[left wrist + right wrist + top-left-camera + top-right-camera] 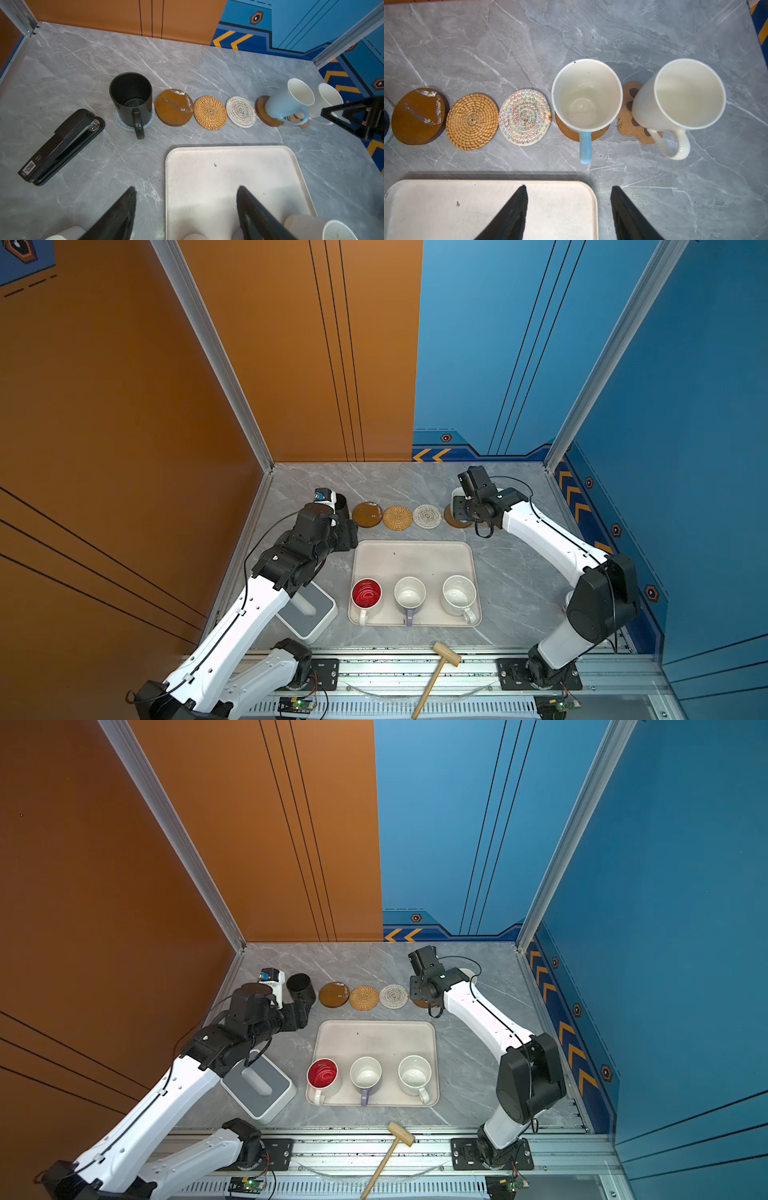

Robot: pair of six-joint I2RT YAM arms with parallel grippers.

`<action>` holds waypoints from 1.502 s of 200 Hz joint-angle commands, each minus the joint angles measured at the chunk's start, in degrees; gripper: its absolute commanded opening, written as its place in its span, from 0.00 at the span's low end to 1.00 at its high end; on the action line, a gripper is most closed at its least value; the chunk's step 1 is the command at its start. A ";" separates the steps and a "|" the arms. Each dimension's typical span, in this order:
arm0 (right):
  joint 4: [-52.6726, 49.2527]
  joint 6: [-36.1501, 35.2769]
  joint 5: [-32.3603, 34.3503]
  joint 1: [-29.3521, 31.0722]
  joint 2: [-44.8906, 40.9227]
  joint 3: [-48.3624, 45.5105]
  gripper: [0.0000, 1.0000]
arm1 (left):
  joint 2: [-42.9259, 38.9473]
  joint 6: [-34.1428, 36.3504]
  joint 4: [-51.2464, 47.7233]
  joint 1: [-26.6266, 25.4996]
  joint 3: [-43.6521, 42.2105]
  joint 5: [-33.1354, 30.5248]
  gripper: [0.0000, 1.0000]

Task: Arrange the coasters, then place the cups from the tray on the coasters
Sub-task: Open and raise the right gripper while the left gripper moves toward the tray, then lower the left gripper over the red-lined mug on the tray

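While three cups (409, 594) stand on the tray (411, 560), the blue cup (586, 93), black cup (131, 93) and white cup (689, 93) sit on coasters (626, 116), the white one maybe half off. The left gripper (186, 188) and right gripper (569, 186) gape wide, holding nothing.

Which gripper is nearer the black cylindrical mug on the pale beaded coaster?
Left. The left gripper hovers open just in front of the black mug, by a corner of the cream tray; the right gripper, also open, is far along the row, by the light blue mug.

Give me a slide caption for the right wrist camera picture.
Right gripper open; light blue mug on round coaster, white mug on paw coaster; glossy brown coaster, rattan coaster, stitched coaster bare.
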 commanded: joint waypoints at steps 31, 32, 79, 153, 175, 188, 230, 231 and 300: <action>0.59 1.27 1.72 3.46 -3.29 -3.46 0.63 | -2.06 -0.72 -17.22 -8.99 3.00 -2.38 0.75; 0.65 1.27 1.61 3.50 -3.35 -3.55 0.63 | -2.09 -0.87 -17.41 -9.18 2.99 -2.48 0.75; 2.68 0.83 -0.11 5.19 -3.00 -3.48 0.64 | -4.13 -8.89 -20.59 -19.41 -1.89 -3.16 0.72; 6.81 1.22 -2.13 5.96 2.57 3.88 0.65 | -3.34 -22.55 -26.61 -34.47 -6.42 -7.62 0.66; 10.25 3.10 -3.95 5.88 3.31 4.33 0.66 | -3.25 -28.18 -26.67 -36.70 -9.53 -8.27 0.64; 12.99 4.60 -5.18 5.97 3.28 3.49 0.66 | -3.34 -31.07 -26.65 -37.77 -10.85 -8.77 0.63; 17.60 6.30 -6.45 6.98 3.26 -0.40 0.65 | -4.01 -37.38 -26.49 -40.46 -13.77 -12.97 0.60; 17.64 6.31 -6.49 6.98 3.22 -0.52 0.65 | -4.03 -37.43 -26.49 -40.47 -13.83 -12.96 0.60; 20.83 7.00 -7.44 6.90 2.85 -4.86 0.65 | -3.99 -39.99 -22.41 -41.68 -17.35 -13.62 0.58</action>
